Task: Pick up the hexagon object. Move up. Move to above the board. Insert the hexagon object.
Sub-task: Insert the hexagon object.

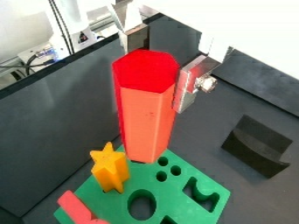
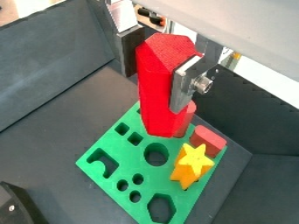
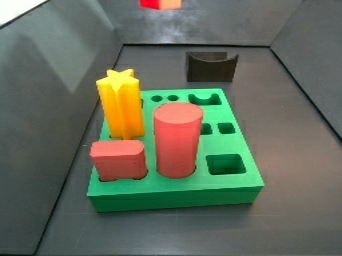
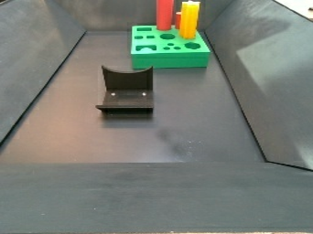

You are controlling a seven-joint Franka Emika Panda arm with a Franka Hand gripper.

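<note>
Hexagon object point(image 1: 145, 105) upright in gripper point(image 1: 163, 87), above board point(image 1: 193, 201)

No readable text or markings anywhere.

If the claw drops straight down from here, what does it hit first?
Likely the board: the hexagon object held in the claw hangs over it, its lower end leading. Which hole it lines up with is unclear.
</note>
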